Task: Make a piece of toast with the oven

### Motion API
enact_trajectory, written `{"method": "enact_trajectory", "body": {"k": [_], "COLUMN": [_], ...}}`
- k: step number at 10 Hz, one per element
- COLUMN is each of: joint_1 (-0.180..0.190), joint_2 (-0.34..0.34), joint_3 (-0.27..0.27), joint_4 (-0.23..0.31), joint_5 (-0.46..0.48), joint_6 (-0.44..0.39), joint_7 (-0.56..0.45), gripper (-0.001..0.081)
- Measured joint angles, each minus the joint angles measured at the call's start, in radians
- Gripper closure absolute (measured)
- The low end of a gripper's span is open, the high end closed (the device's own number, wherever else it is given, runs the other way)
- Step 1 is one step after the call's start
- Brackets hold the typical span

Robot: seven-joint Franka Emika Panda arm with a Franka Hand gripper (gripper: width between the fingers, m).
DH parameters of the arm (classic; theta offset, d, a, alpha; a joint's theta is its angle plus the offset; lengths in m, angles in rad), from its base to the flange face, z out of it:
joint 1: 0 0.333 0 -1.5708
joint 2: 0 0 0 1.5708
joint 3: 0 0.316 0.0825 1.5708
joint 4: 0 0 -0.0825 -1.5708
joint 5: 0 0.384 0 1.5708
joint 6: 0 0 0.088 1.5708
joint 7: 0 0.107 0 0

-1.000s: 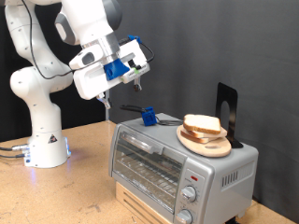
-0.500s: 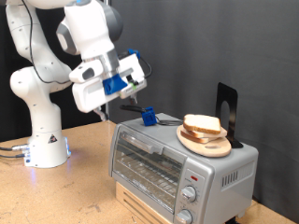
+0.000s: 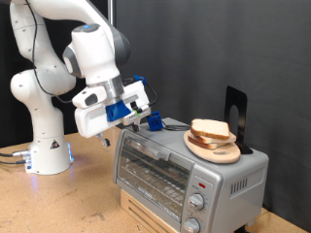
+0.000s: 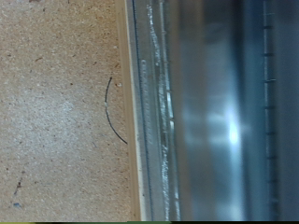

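The silver toaster oven (image 3: 185, 167) stands on a wooden box on the table, its glass door closed. Two knobs (image 3: 197, 202) sit at its front right. Two bread slices (image 3: 211, 129) lie on a round wooden plate (image 3: 216, 149) on top of the oven. My gripper (image 3: 146, 99) hangs tilted just above the oven's top corner on the exterior view's left, apart from the bread. No bread shows between its fingers. The wrist view shows the oven's metal edge and glass (image 4: 215, 112) beside the chipboard table (image 4: 56, 112). My fingers do not show there.
A blue-handled tool (image 3: 155, 120) lies on the oven top close to my gripper. A black stand (image 3: 236, 115) rises behind the plate. The robot base (image 3: 44, 146) stands on the table at the exterior view's left. A dark backdrop is behind.
My arm has come down and moved towards the oven. The gripper has dropped from well above the oven to just over its top left corner. The bread and plate have not moved.
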Motion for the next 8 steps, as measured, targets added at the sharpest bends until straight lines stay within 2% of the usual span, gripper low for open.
{"method": "enact_trajectory", "body": {"k": [3, 5, 8], "joint_1": [-0.018, -0.067, -0.153], "joint_2": [0.018, 0.022, 0.07], "joint_3": [-0.005, -0.013, -0.026], "joint_4": [-0.016, -0.018, -0.019], "joint_5": [-0.015, -0.077, -0.166], "joint_6": [0.049, 0.051, 0.074], "joint_7": [-0.002, 0.006, 0.02], "gripper": [-0.0002, -0.0002, -0.0002]}}
